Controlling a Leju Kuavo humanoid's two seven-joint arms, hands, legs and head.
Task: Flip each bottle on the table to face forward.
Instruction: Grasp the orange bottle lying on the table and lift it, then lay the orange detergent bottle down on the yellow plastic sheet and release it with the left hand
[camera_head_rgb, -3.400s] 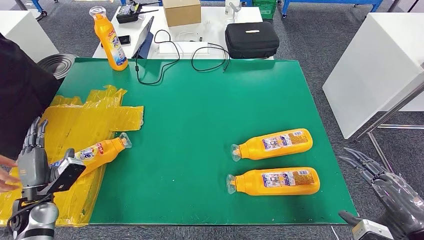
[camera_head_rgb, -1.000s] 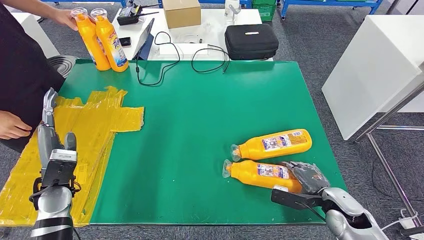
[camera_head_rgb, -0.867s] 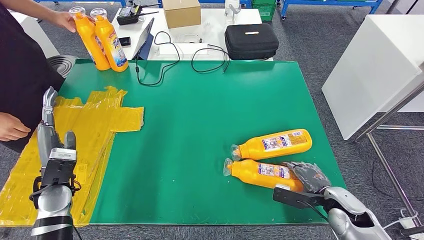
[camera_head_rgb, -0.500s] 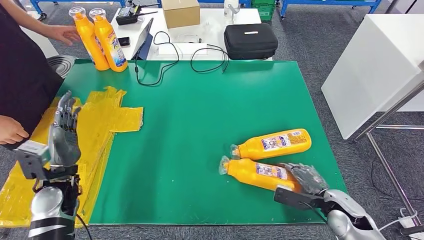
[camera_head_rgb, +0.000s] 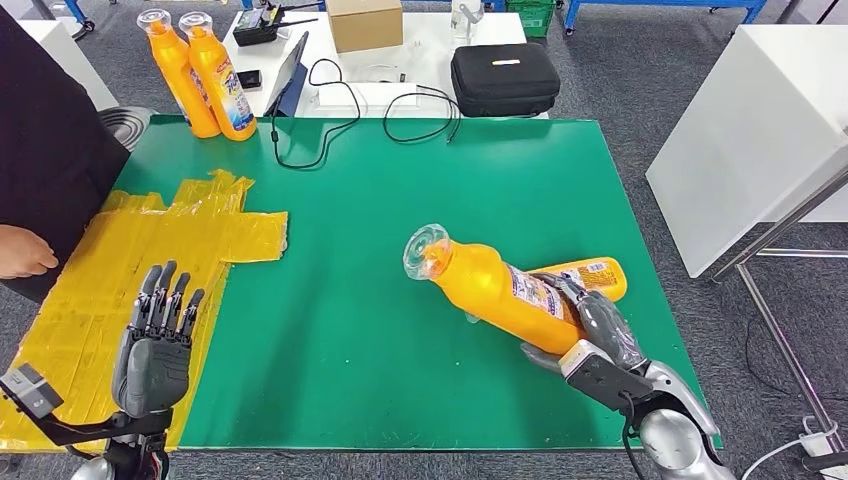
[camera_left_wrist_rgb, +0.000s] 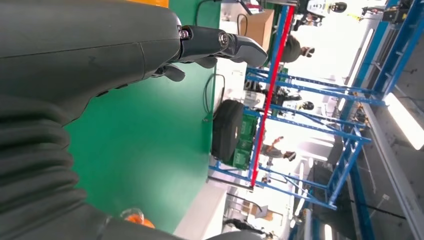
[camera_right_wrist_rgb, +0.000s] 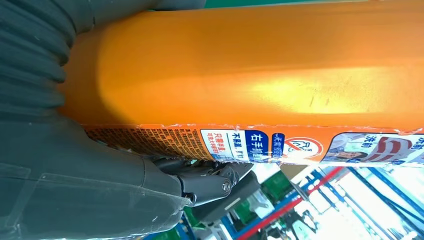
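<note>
- your right hand (camera_head_rgb: 598, 330) grips the orange bottle (camera_head_rgb: 490, 290), raised off the green table (camera_head_rgb: 370, 300), cap tilted up.
- a second bottle (camera_head_rgb: 597, 276) lies just behind it.
- your left hand (camera_head_rgb: 155, 345) holds nothing, fingers apart, above the yellow sheet (camera_head_rgb: 120, 270).

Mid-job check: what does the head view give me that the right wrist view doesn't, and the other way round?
Head view alone: a second orange bottle lying behind the lifted one, two bottles standing at the far left corner, yellow plastic sheeting, the open left hand, and a person's hand at the left edge.

Right wrist view alone: the held bottle's label print up close.

Both: the green table, just a strip of it in the right wrist view, and the right hand gripping the lifted orange bottle.
</note>
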